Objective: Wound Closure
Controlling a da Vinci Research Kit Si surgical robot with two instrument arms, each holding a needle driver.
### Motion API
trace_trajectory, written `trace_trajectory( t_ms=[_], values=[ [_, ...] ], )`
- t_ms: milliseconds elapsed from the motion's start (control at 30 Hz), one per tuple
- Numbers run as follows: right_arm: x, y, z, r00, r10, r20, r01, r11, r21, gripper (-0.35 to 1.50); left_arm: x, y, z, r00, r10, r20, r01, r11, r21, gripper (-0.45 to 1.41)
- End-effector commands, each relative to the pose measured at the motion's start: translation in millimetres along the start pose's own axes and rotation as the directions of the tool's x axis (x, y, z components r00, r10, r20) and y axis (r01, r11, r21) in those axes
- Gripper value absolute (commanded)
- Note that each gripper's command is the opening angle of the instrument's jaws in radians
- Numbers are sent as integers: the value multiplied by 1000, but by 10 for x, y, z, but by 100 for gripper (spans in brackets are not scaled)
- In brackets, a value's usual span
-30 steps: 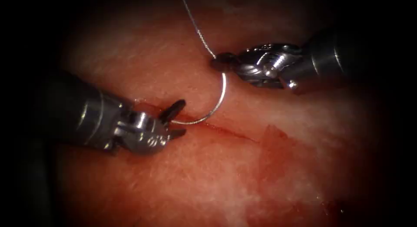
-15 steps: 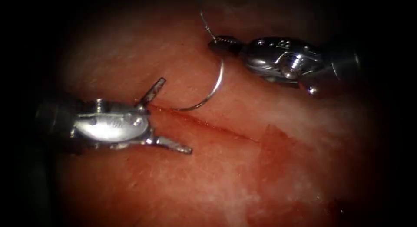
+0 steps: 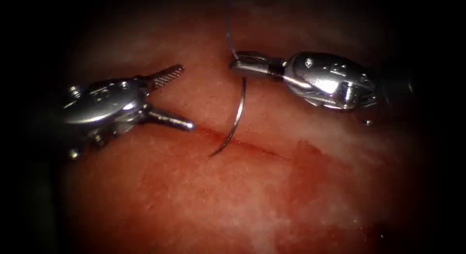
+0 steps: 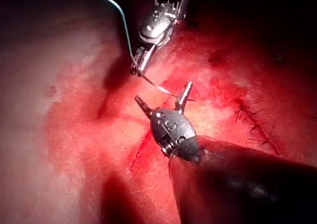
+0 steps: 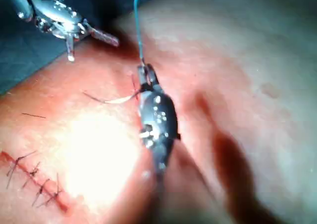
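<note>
The needle (image 3: pixel 236 119) hangs from the right tool (image 3: pixel 242 67), gripped at its tail end where the thread (image 3: pixel 228 35) joins it. Its curve sweeps down toward 7 o'clock, and the point sits just past the cut (image 3: pixel 252 146), on its lower side, touching or just above the surface; whether the tip has entered the tissue (image 3: pixel 194 195) cannot be told from the endoscope view. The thread runs up from the tail toward 12 o'clock and out of view.

The risk, as a judgement: a hold this far back on the curve gives little control of the point, so the needle could swivel in the grip and meet the tissue at a bad angle, or scrape along the edge of the cut instead of biting cleanly. The thread near the jaws could also get pinched if the grip shifts.

The right tool's jaws are clamped together on the needle's tail (the right wrist view shows the same, with the needle (image 5: pixel 111 99) jutting sideways from the right tool (image 5: pixel 145 78)). The left tool (image 3: pixel 172 96), at 9 o'clock from the needle and on the cut's left end, has its jaws spread wide and holds nothing; the lower jaw lies close to the cut, contact uncertain. The left wrist view confirms the left tool (image 4: pixel 163 96) agape, near the needle (image 4: pixel 161 88).
</note>
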Motion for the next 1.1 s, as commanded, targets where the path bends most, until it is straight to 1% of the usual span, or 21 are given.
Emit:
trace_trajectory(
  t_ms=[33, 133, 233, 333, 500, 667, 800, 900, 1100],
  values=[
    [-8, -7, 8, 999, -50, -18, 50, 999, 11, -35, -17, 2, 6, 1000, -27, 11, 27, 1000, -2, 86],
    [-7, -9, 12, 986, -163, -45, 165, 986, 26, -35, -29, -4, 17, 997, -63, 41, 63, 998, -16, 86],
    [-5, -11, 13, 964, -258, -58, 260, 965, 23, -35, -40, -12, 28, 994, -75, 79, 74, 997, 19, 88],
    [0, -11, 12, 946, -318, -69, 319, 948, 14, -35, -51, -22, 35, 990, -83, 117, 77, 995, 56, 88],
    [8, -11, 11, 925, -371, -76, 372, 928, -7, -35, -67, -35, 39, 979, -108, 171, 92, 991, 101, 89],
    [17, -14, 11, 914, -397, -88, 397, 918, -20, -35, -74, -46, 41, 978, -116, 172, 97, 989, 115, 93],
    [22, -17, 13, 905, -416, -91, 416, 909, -22, -35, -76, -52, 47, 975, -149, 166, 129, 984, 126, 93],
    [22, -19, 15, 897, -433, -92, 432, 901, -24, -35, -76, -50, 52, 969, -180, 172, 167, 982, 87, 91],
    [22, -19, 16, 886, -454, -93, 454, 891, -25, -35, -78, -45, 56, 962, -202, 184, 199, 979, 34, 88]
  ],
)
